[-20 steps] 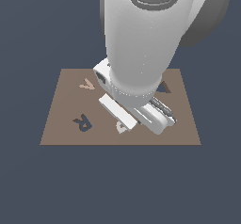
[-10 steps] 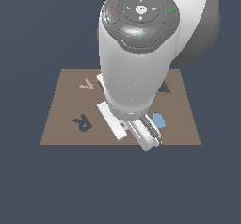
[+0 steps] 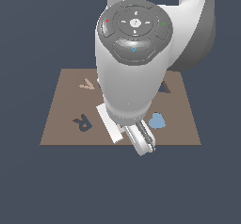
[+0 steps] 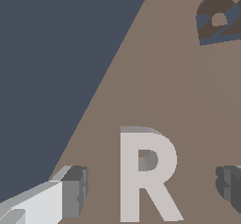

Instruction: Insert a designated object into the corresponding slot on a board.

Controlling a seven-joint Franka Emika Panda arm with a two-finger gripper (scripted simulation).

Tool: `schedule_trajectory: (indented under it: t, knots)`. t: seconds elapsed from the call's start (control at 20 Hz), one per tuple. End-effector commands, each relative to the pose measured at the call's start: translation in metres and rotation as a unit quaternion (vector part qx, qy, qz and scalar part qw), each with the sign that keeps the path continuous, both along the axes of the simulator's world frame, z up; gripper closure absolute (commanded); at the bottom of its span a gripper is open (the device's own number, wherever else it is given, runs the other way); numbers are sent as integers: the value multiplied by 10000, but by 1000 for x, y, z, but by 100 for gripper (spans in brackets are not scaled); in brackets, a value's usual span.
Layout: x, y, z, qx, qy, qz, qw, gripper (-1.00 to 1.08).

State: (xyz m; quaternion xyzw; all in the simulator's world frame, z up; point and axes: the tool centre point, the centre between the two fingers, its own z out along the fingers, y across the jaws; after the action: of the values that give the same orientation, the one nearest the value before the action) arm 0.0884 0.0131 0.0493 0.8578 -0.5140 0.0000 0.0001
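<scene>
Getting ready to pick up the grey R (image 4: 147,176).
It lies flat on the board (image 3: 181,124), between the two fingers of the gripper (image 4: 153,190), which stand apart and hold nothing. Next, close on it, then carry it to the dark R slot (image 3: 83,122).

Arm (image 3: 134,72) hides board (image 3: 61,119) centre and grey R in exterior view; wrist view cuts off both fingers (image 4: 75,190).
</scene>
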Motion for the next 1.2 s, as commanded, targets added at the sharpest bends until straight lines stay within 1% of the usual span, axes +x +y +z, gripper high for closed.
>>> schedule_trajectory:
  t: [0.0, 0.25, 0.65, 0.7, 1.15]
  knots:
    - [0, 0, 0, 1, -2, 8, 10000, -92]
    - [0, 0, -1, 1, -1, 14, 10000, -92]
    - [-1, 0, -19, 1, -1, 21, 10000, -92]
    - [-1, 0, -19, 1, -1, 21, 10000, 108]
    - [-1, 0, -19, 1, -1, 21, 10000, 108]
